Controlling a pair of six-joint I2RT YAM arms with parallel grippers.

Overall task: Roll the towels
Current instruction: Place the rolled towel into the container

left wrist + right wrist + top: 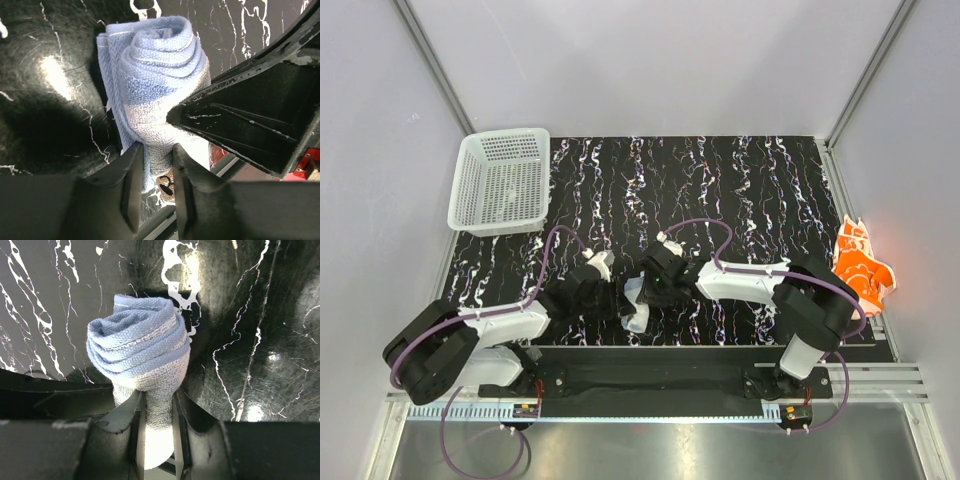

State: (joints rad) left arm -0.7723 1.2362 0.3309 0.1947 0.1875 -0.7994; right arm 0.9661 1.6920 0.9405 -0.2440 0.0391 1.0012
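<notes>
Two towels: the rolled blue towel (637,312), its long axis lying near-to-far, is pinched by the left end effector (157,167) and the right end effector (157,407), and the orange towel (863,268) lies well right of it.

towels: 2, namely one light blue towel (636,312) and one orange flower-print towel (862,268) | white perforated basket (490,222): 1 | arms: 2, one left arm (495,325), one right arm (740,282) | grippers: 2, one left gripper (157,165), one right gripper (157,407) | black marbled table (740,180): 1
</notes>
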